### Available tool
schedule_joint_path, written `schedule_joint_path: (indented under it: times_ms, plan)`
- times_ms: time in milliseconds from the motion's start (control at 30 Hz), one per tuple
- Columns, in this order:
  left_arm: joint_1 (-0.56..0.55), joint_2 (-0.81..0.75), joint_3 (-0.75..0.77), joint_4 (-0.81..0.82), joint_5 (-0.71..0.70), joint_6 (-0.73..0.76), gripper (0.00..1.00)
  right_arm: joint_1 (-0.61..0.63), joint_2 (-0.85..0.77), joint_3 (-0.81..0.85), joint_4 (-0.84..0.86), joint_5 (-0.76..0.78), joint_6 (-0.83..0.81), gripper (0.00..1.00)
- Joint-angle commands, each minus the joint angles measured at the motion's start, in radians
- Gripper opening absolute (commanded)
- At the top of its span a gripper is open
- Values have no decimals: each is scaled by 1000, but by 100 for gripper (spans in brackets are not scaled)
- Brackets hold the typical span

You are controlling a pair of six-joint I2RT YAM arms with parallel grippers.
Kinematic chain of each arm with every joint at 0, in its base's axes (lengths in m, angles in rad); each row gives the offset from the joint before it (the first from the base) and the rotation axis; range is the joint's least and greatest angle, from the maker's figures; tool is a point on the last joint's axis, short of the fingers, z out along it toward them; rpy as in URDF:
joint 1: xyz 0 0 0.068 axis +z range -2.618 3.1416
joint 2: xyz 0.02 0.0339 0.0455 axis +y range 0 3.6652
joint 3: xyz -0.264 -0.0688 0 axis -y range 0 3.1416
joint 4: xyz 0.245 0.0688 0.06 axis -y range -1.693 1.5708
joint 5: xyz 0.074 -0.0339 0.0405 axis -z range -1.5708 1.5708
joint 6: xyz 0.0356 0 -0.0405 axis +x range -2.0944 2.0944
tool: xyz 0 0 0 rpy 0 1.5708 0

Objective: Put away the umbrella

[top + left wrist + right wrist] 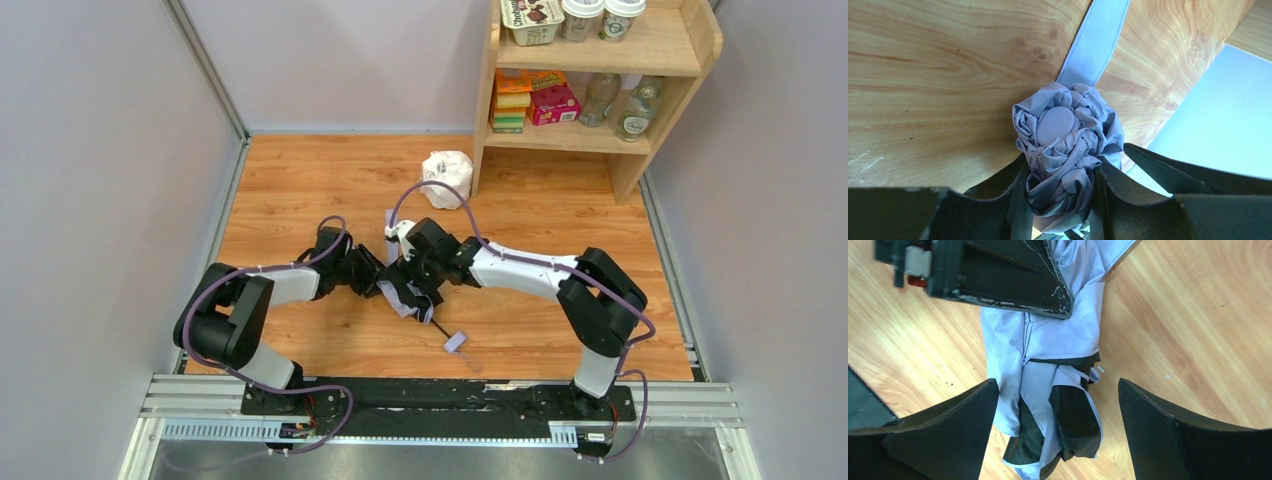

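You're working at the middle of the wooden table (300, 190), both arms reaching in toward each other, and the umbrella (405, 298) is lying right between them. Its thin black shaft (438, 326) is running out toward the near right, ending in the small lavender handle (455, 342) resting on the wood.

Your left gripper (1060, 200) is pinching the bunched far end of the canopy. The dark fingers (1013, 200) are pressing in from both sides and the fabric is crumpling up around the round lavender cap (1054, 125). A flat lavender strap (1095, 40) is trailing away across the table from that bundle.

Your right gripper (1057, 390) is hovering over the loose folds with its jaws spread wide and nothing in them. The pale cloth with its black underside (1073, 420) is sitting in the gap. The finger on the left of that view (948, 430) is just beside the cloth edge, though I can't tell from here whether it's touching. The other finger is standing well apart from it.

Beyond you, the white plastic-wrapped lump (447, 172) is sitting beside the wooden shelf (570, 138) at the far right, well apart from the umbrella.
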Motion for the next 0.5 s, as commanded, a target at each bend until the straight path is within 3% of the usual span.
schedule_joint_path:
  times_ms: [0, 200, 333, 400, 467]
  plan:
    - [-7, 64, -65, -360, -118, 79, 0, 77, -52, -67, 141, 201, -119, 93]
    - [-7, 34, -70, -375, -118, 49, 0, 156, -8, -87, 230, 239, -110, 96]
    - [-7, 8, -44, -421, -112, 34, 0, 196, 56, -74, 245, 388, -69, 94]
    - [-7, -8, -31, -442, -115, 23, 0, 217, 84, -84, 262, 474, -67, 91]
    - [-7, -20, -14, -456, -112, 20, 0, 222, 113, -90, 253, 515, -51, 78]
